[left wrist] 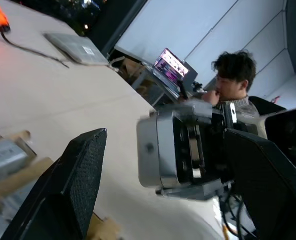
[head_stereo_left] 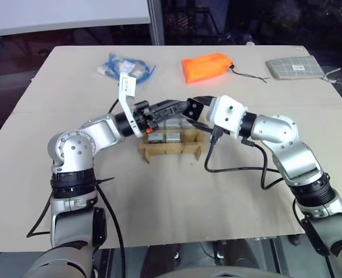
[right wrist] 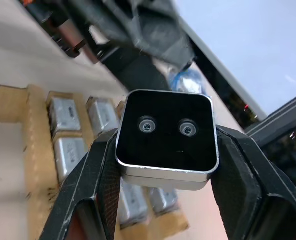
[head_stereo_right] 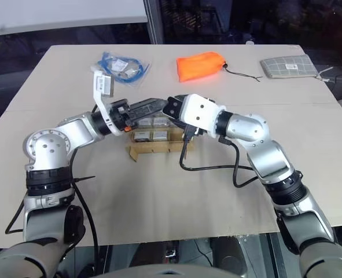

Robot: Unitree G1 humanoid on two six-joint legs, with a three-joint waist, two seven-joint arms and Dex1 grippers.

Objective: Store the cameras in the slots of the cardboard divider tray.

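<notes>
Right gripper (right wrist: 165, 165): closed on one camera (right wrist: 166, 137), black face with two small lenses turned toward the wrist, silver edge below; held above the cardboard divider tray (head_stereo_left: 171, 147), clear of its slots.

Left gripper (head_stereo_left: 171, 107): fingers part open, the held camera between them, not yet gripped, over the tray.

Cardboard divider tray: mid-table, tan strips; several slots already filled with silver-grey cameras (right wrist: 70, 112) lying flat.

Table (head_stereo_left: 159, 197): tan surface. Far side: clear bag with blue cable (head_stereo_left: 124, 65), orange pouch (head_stereo_left: 205, 66) with dark cord, grey checked pouch (head_stereo_left: 295, 68) with small white label, writing too small to read.

White tag (head_stereo_left: 126, 87) on left wrist: print unreadable.

Background, left wrist view: person (left wrist: 233, 82) seated near an open laptop (left wrist: 173, 67).
</notes>
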